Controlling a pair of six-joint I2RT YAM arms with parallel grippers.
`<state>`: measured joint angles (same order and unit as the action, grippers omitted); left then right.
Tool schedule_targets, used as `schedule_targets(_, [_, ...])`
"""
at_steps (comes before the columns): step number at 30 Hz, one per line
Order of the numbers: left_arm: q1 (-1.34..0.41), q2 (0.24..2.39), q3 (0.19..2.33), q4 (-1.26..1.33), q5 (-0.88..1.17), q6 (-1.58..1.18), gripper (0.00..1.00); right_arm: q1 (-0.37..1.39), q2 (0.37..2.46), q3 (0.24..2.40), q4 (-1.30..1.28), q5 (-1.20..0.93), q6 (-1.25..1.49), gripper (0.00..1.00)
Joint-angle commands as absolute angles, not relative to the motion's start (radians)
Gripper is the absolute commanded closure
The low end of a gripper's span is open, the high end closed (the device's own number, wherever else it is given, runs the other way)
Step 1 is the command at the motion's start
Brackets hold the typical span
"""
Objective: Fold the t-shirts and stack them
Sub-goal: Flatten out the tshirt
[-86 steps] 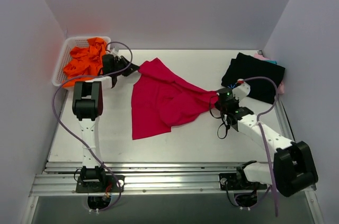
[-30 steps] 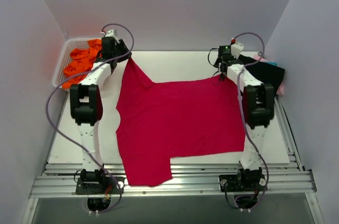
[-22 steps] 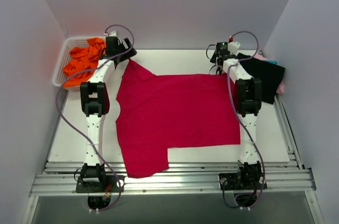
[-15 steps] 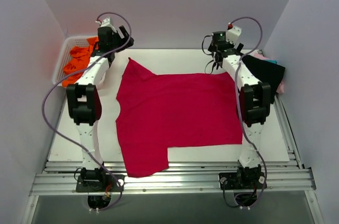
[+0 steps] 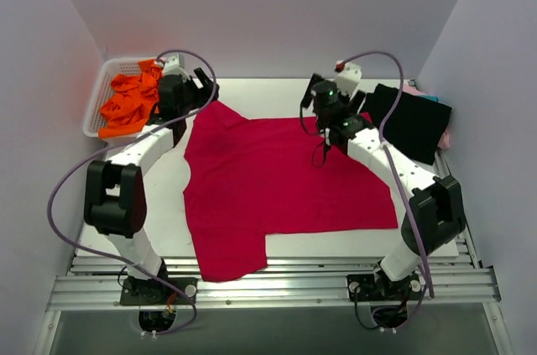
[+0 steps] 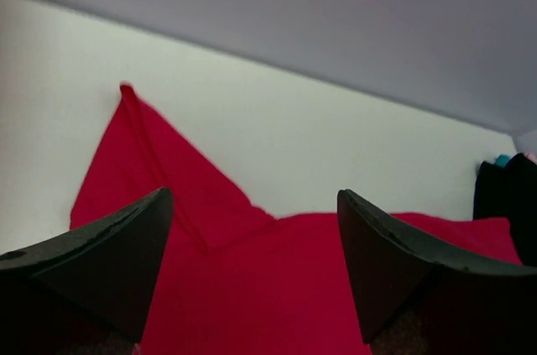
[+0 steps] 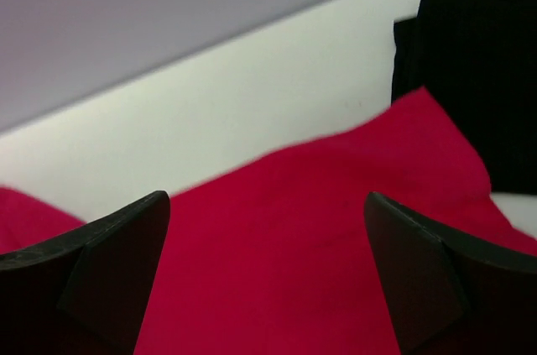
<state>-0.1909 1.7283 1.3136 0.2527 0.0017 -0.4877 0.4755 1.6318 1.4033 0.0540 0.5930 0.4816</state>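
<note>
Your crimson t-shirt (image 5: 285,179) lies spread flat on the surface (image 5: 277,93), filling most of the middle. One sleeve points toward the far left corner, and a flap at the near left reaches the rail. Your left tool (image 5: 201,85) hangs over that far sleeve; in the left wrist view its fingers (image 6: 92,263) stand wide apart with nothing between them, only red cloth and bare surface below. Your right tool (image 5: 312,93) sits over the shirt's far edge, right of centre. In the right wrist view its fingers (image 7: 92,263) are likewise spread and empty, clear of the cloth. The black t-shirt (image 5: 411,120) lies folded at the far right, just beside the red one's far right corner. A pink t-shirt (image 5: 445,138) and a teal t-shirt (image 5: 429,98) peek out from under it. At the far left corner a white basket (image 5: 95,112) holds crumpled orange cloth (image 5: 130,101), close behind your left arm.
</note>
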Motion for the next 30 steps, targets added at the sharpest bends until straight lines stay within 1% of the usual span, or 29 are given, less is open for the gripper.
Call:
schedule_targets(1, [-0.183, 1.836, 1.278, 0.314, 0.083, -0.610, 0.13, 0.561, 1.540, 1.215, 0.106, 0.597, 0.543, 0.05])
schedule_targets(3, [-0.183, 1.899, 1.270, 0.356, 0.118, -0.659, 0.15, 0.581, 1.497, 1.116, 0.124, 0.597, 0.572, 0.05])
schedule_targets(6, [-0.184, 1.968, 1.267, 0.423, 0.146, -0.744, 0.14, 0.615, 1.465, 1.045, 0.092, 0.629, 0.597, 0.05])
schedule_targets(8, [-0.187, 2.006, 1.276, 0.434, 0.155, -0.791, 0.12, 0.629, 1.442, 1.017, 0.069, 0.662, 0.604, 0.05])
schedule_targets(13, [-0.190, 2.054, 1.244, 0.497, 0.141, -0.880, 0.12, 0.634, 1.408, 0.940, 0.064, 0.692, 0.609, 0.05])
schedule_targets(17, [-0.195, 2.091, 1.235, 0.531, 0.147, -0.926, 0.12, 0.634, 1.417, 0.940, 0.063, 0.703, 0.607, 0.05])
schedule_targets(19, [-0.201, 2.102, 1.235, 0.529, 0.143, -0.946, 0.16, 0.634, 1.425, 0.942, 0.066, 0.704, 0.606, 0.04])
schedule_targets(24, [-0.238, 2.065, 1.215, 0.456, 0.022, -0.966, 0.17, 0.634, 1.442, 0.945, 0.060, 0.719, 0.612, 0.05])
schedule_targets(30, [-0.278, 2.074, 1.250, 0.410, -0.023, -0.977, 0.17, 0.634, 1.433, 0.930, 0.061, 0.730, 0.612, 0.04])
